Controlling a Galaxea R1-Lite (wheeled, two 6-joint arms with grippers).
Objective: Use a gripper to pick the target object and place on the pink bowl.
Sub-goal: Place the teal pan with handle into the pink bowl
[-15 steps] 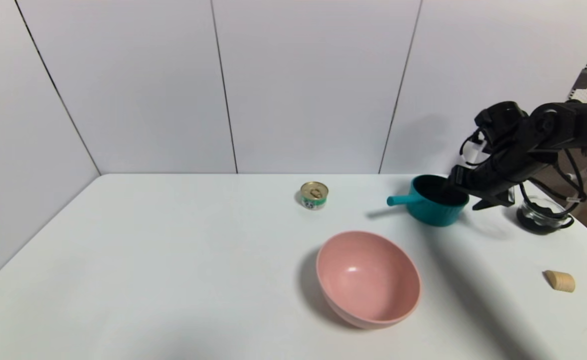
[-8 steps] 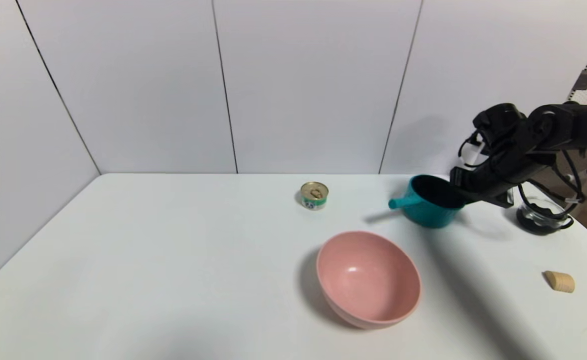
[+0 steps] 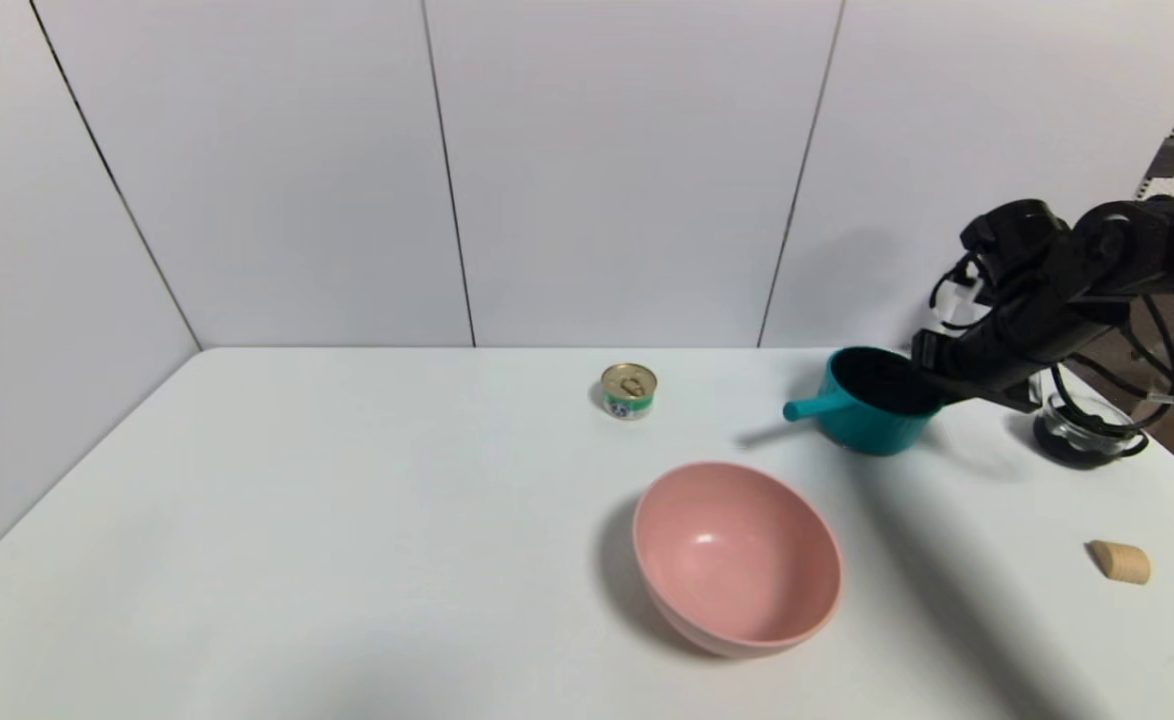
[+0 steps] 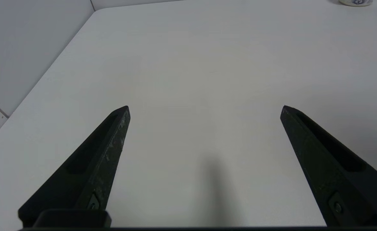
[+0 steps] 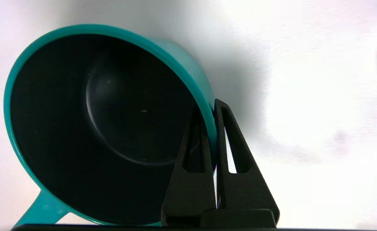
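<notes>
The teal saucepan stands on the table at the back right, its handle pointing left. My right gripper is shut on the saucepan's right rim, one finger inside the dark interior and one outside the wall. The pink bowl sits in front and to the left of the saucepan, nothing in it. My left gripper stands open over bare table, nothing between its fingers; it is out of the head view.
A small gold-topped tin can stands at the back centre. A glass cup with dark contents sits just right of my right gripper. A cork-like wooden piece lies near the right edge.
My right gripper has closed on the rim of the saucepan, which still stands on the table. The left arm has not moved.
</notes>
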